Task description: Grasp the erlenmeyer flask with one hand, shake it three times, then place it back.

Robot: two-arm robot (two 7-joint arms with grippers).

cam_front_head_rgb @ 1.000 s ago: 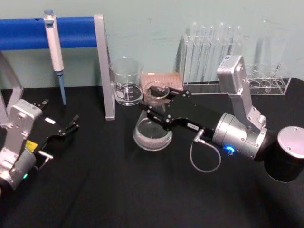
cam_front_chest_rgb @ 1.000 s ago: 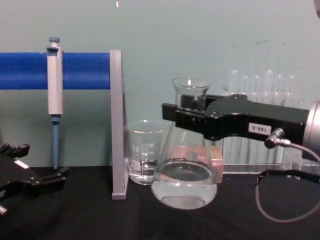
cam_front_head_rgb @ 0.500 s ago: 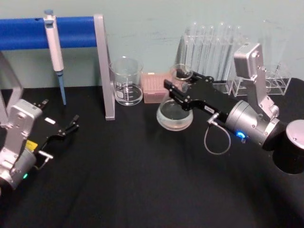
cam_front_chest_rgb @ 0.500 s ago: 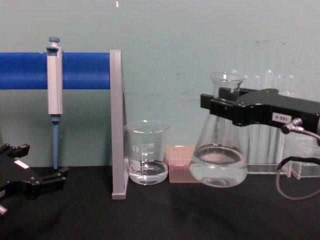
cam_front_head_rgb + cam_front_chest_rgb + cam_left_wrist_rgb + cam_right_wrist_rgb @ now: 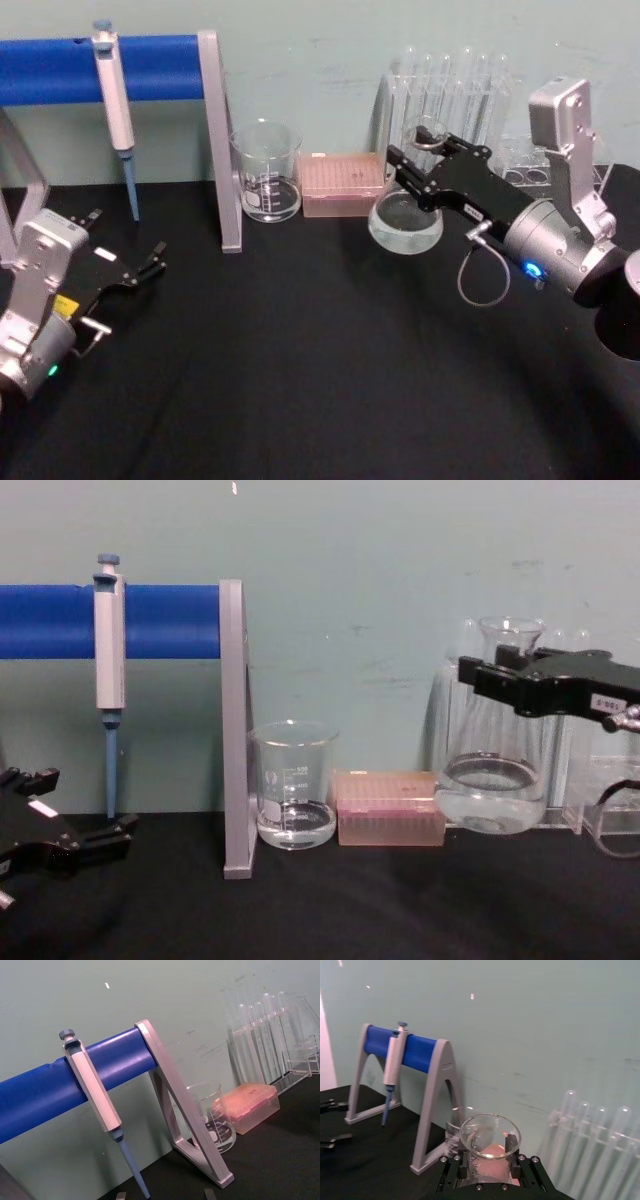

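The erlenmeyer flask (image 5: 492, 785) is held at its neck by the right gripper (image 5: 512, 676). The black jaws are closed against the glass just under the flared rim. The flask is found at the back right part of the black table (image 5: 300, 380), just beside the pink box (image 5: 390, 815) and in front of the test tubes (image 5: 450, 85). A small amount of clear liquid is seen in its wide base.

Part of the neck is covered by the jaws, and the printed marks on the glass cannot be read. It cannot be decided whether the base rests on the table or hangs slightly above it, because its lower edge is mixed with the clear rack behind it. In the chest view the body of this gripper is cut off by the right edge. A white label is seen on it, but its number is too small to be read.

The left gripper (image 5: 150, 262) is parked low at the left side of the table, well apart from the flask. Its fingers are spread wide and nothing is held between them. In the chest view it is partly cut off by the left edge.

A beaker (image 5: 266, 172) with a little liquid is placed between the pink box and the grey leg of the stand. A pipette (image 5: 115, 100) hangs from the blue bar (image 5: 50, 68), whose left end is cut off.
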